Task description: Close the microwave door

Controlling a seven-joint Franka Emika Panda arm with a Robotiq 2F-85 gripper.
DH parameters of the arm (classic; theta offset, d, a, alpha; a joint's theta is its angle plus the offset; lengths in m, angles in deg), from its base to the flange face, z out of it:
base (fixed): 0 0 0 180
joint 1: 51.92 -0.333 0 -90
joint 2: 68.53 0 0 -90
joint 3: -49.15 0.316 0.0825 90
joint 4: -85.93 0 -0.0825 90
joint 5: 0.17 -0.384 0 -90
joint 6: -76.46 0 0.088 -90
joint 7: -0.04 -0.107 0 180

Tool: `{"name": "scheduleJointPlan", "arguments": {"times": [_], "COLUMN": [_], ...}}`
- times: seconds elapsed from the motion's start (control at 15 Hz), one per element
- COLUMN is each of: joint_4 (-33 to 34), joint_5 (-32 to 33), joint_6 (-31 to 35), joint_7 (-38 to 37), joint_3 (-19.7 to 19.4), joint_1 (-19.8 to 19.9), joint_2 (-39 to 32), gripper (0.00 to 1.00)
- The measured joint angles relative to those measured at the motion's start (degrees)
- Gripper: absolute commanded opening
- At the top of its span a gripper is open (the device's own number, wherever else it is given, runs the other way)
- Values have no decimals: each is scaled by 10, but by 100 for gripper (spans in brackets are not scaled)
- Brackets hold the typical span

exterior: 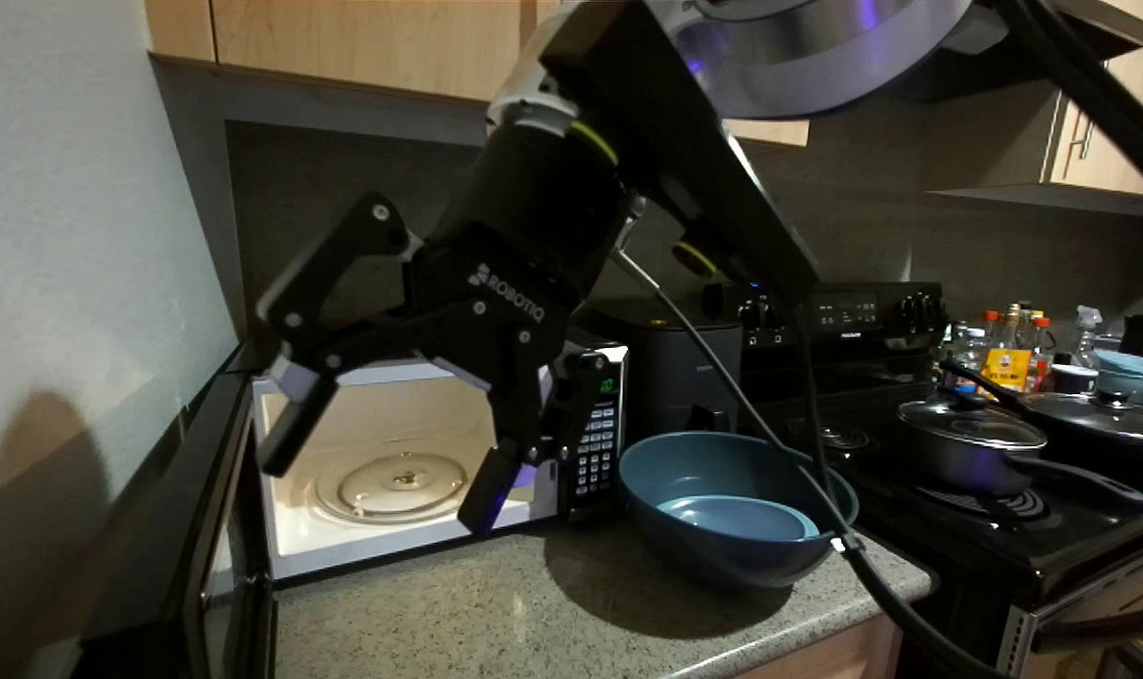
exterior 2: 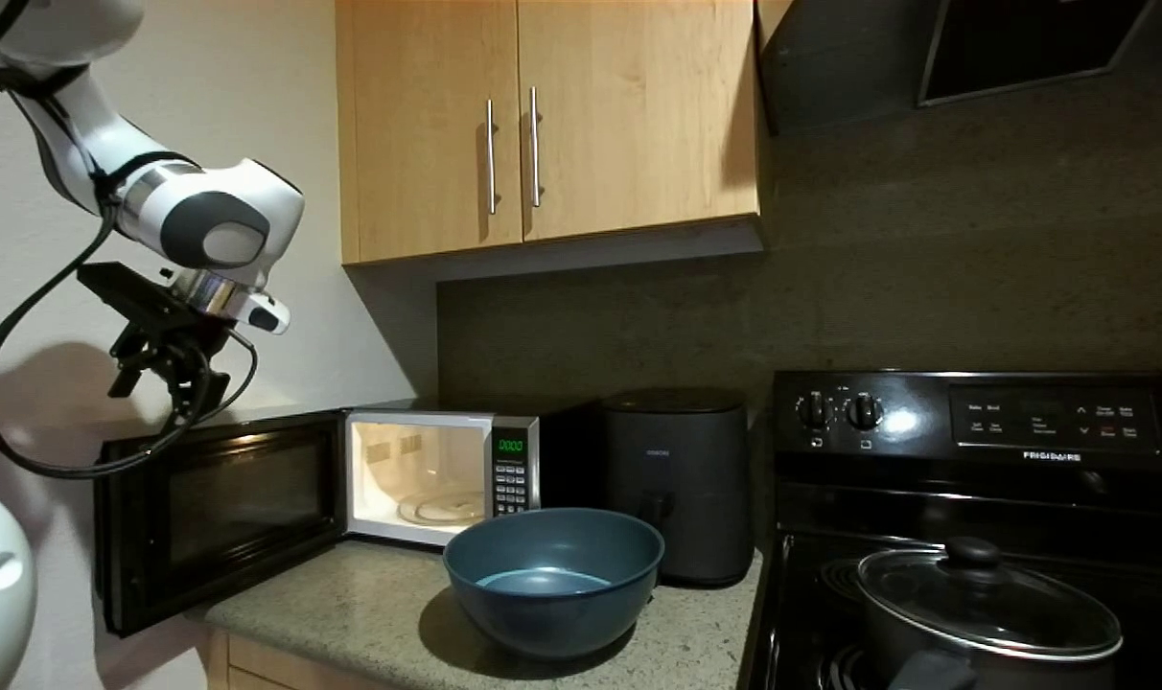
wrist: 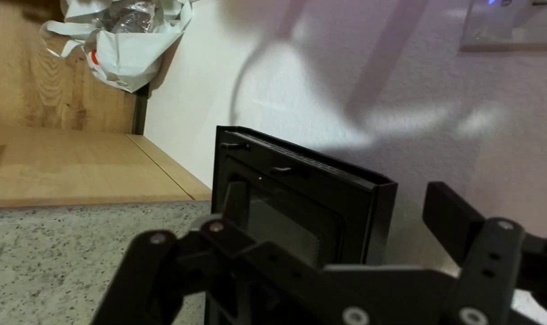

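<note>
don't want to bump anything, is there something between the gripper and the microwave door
Nothing visible. In the wrist view, only the gripper itself overlaps the microwave door. The blue bowl stands off to the side, near the control panel.

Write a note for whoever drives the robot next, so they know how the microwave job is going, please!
End effector: open, gripping nothing.
Microwave door: swung wide open.
Microwave: on the counter, with its glass turntable showing inside.
Done: no closing yet.
Left: swing that door all the way shut, probably by pushing from its outer side. The big blue bowl stands close by and might get in the way, so watch it.
</note>
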Motion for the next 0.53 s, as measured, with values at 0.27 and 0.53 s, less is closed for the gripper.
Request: {"name": "scheduleJointPlan", "arguments": {"times": [0.27,0.53], "joint_4": [20,50], "joint_5": [-35,-53], "joint_6": [28,69], "joint_7": [7,20], "joint_3": [8,21], "joint_1": [-10,-20], "joint_2": [-35,-82], "gripper": [100,100]}}
